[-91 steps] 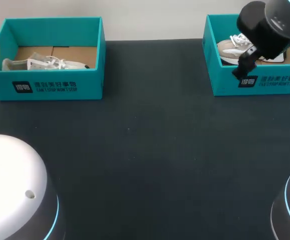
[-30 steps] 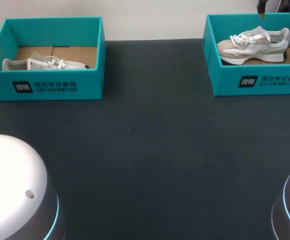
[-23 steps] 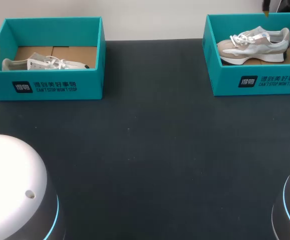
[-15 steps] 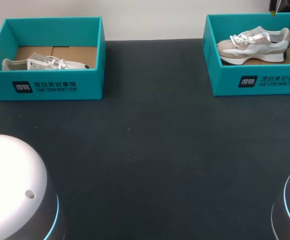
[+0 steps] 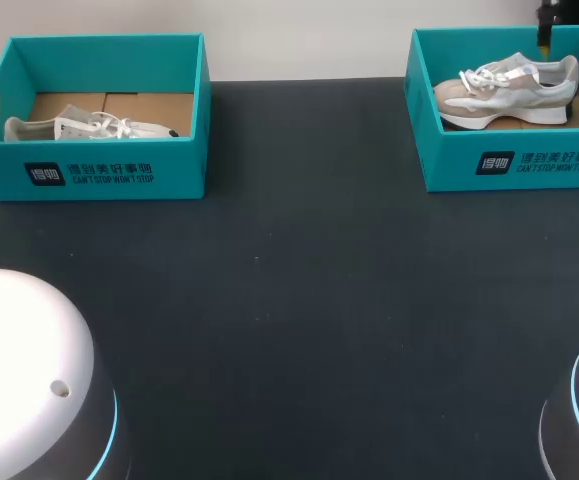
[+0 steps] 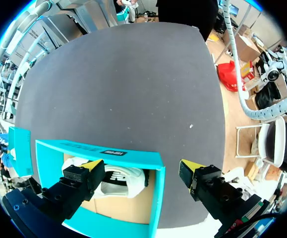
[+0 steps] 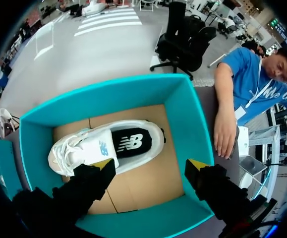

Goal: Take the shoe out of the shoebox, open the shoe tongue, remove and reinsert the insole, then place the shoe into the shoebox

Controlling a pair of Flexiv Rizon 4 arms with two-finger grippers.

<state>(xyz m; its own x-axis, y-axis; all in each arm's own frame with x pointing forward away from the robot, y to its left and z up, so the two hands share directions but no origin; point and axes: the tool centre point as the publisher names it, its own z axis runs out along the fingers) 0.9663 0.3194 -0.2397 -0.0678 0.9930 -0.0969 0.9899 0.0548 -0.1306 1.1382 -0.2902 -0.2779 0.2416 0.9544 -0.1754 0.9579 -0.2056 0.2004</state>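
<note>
Both sets of jaws stand wide and empty, the right over the white-and-grey mesh sneaker (image 7: 108,146) in its teal cardboard shoebox (image 7: 183,119), apparently lined up for extraction.

Dark matte table (image 5: 309,320), a few tiny pale specks

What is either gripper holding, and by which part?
Nothing. The left gripper hangs open over a shoebox wall, the right gripper open over a shoe.
</note>
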